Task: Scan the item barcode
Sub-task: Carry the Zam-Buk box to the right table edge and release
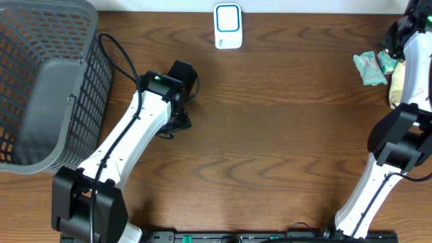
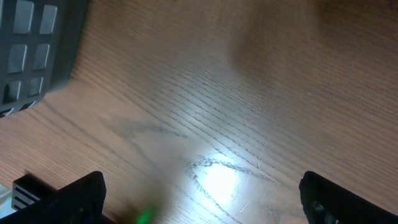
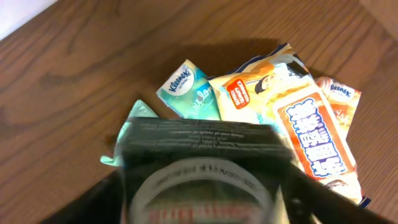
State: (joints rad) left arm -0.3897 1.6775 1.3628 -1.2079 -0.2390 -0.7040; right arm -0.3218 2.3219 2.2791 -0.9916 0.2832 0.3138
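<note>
By the grey basket (image 1: 40,88) the left gripper (image 2: 202,198) hangs spread and empty. The barcode scanner (image 1: 228,25) stands well apart from the dark box (image 3: 199,146) — it sits between the fingers of the right gripper (image 3: 205,208) at the snack bags (image 3: 311,137), and whether it is held cannot be told. A loose pinch could drop it mid-carry — or snag the Kleenex pack (image 3: 186,90).

Dark wood-grain table (image 1: 283,135) (one bright glare spot (image 2: 217,180) on it).
</note>
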